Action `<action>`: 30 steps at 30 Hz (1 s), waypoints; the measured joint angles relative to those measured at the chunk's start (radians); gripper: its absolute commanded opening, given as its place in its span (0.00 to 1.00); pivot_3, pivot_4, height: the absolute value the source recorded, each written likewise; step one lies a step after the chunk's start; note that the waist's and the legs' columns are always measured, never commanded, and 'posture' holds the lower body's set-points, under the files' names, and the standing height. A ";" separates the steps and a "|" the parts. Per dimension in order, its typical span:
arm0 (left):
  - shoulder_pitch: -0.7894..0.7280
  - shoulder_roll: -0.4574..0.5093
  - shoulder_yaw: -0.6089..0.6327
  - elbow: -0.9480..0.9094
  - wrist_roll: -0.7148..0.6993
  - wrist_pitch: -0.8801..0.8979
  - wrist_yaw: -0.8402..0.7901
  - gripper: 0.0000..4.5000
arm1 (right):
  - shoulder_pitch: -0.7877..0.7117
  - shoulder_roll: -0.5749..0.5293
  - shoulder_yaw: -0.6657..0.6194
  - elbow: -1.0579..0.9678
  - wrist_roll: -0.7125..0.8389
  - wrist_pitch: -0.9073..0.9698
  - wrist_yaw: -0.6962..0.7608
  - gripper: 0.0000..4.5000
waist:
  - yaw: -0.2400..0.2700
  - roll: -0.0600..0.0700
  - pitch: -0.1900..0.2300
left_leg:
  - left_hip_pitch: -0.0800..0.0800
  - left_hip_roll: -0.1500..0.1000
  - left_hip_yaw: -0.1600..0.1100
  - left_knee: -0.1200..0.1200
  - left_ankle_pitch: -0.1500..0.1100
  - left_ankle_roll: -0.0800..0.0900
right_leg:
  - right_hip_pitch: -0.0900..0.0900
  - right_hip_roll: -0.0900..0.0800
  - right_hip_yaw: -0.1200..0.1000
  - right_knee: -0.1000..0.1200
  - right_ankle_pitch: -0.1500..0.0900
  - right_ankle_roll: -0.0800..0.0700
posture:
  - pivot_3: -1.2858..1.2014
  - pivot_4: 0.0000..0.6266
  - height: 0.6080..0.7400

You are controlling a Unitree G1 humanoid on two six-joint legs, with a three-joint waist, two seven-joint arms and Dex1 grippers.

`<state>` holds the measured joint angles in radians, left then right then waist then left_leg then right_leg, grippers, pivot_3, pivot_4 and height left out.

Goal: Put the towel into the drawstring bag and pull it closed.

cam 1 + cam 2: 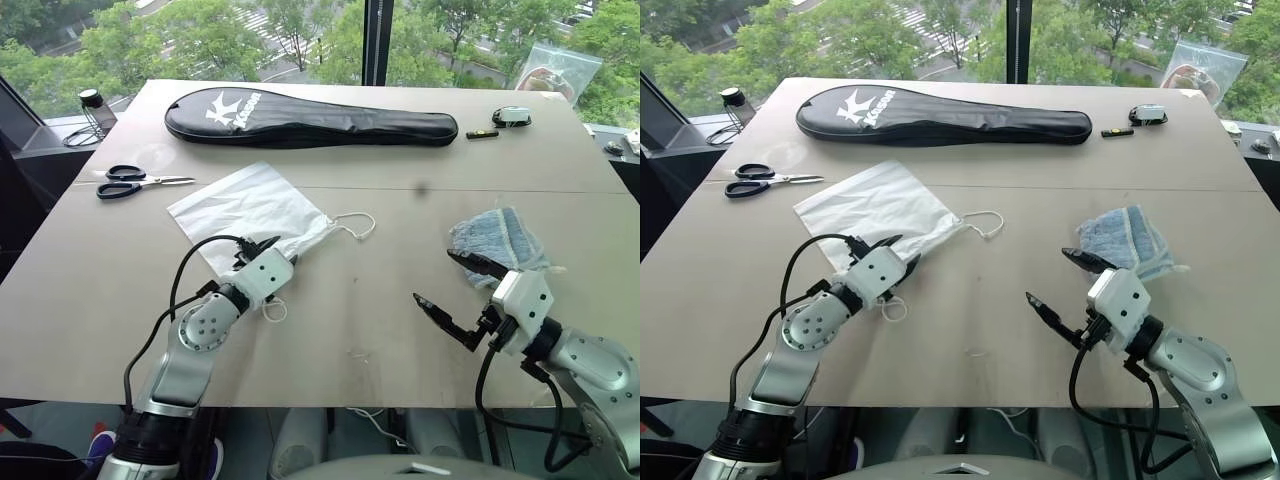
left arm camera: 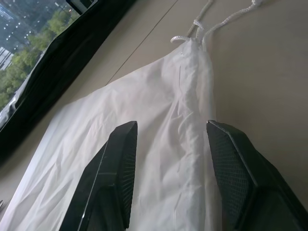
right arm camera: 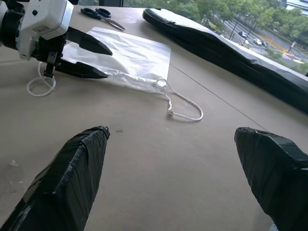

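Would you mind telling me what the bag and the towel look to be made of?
The bag looks like thin, milky plastic film, judging by its fine creases and soft sheen, though it might be a light fabric. The towel looks like light-blue terry cloth with a fuzzy, matte, rumpled surface.

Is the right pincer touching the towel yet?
Cannot tell. In the left eye view the right pincer overlaps the towel's near edge; no view plainly shows contact or gap.

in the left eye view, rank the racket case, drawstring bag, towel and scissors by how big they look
1. black racket case, clearly the largest, though farthest away
2. drawstring bag
3. towel and scissors look about alike: the scissors run longer but thin, and the towel is nearer the camera, so I won't rank them.
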<state>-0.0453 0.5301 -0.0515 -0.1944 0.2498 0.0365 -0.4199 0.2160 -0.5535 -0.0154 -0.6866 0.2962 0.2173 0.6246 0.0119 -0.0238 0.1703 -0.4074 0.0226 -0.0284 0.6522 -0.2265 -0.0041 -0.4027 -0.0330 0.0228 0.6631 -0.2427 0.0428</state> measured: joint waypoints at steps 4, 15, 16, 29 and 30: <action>-0.001 0.012 0.000 0.024 0.033 0.012 0.011 0.51 | 0.010 0.000 0.000 0.000 0.000 0.000 0.000 1.00 | 0.000 0.000 0.000 | 0.000 0.000 0.000 0.000 0.000 0.000 | 0.000 0.000 0.000 0.000 0.000 0.000 | 0.52 0.24 1.00; -0.059 0.010 -0.008 0.082 0.132 0.040 0.087 0.51 | 0.005 0.000 0.001 0.001 -0.004 0.000 0.000 1.00 | -0.001 0.000 0.000 | 0.001 0.000 0.000 0.000 0.000 0.000 | 0.000 0.000 0.000 0.000 0.000 0.000 | 0.52 0.24 1.00; -0.072 0.010 -0.007 0.094 0.143 0.049 0.099 0.51 | 0.003 0.001 0.001 0.001 -0.004 -0.001 0.000 1.00 | -0.001 0.000 0.000 | 0.001 0.000 0.000 0.000 0.000 0.000 | 0.000 0.000 0.000 0.000 0.000 0.000 | 0.52 0.24 1.00; -0.151 -0.041 0.014 0.138 0.133 0.124 0.126 0.01 | -0.011 0.008 0.003 0.019 -0.015 -0.004 -0.002 1.00 | 0.002 0.001 -0.001 | 0.007 0.000 0.000 -0.001 0.000 0.000 | 0.007 0.000 0.000 0.000 -0.004 0.001 | 0.52 0.24 1.00; -0.157 -0.053 0.025 0.138 0.087 0.143 0.095 0.01 | -0.013 0.008 0.003 0.023 -0.018 -0.004 -0.002 1.00 | 0.002 0.001 -0.001 | 0.007 0.000 0.000 -0.001 0.000 0.000 | 0.007 0.000 0.000 0.000 -0.004 0.001 | 0.52 0.24 1.00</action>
<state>-0.2027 0.4774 -0.0262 -0.0561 0.3366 0.1795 -0.3246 0.2035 -0.5460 -0.0122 -0.6634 0.2785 0.2132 0.6222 0.0142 -0.0225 0.1692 -0.4007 0.0223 -0.0285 0.6517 -0.2265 -0.0041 -0.3959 -0.0333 0.0224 0.6630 -0.2465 0.0439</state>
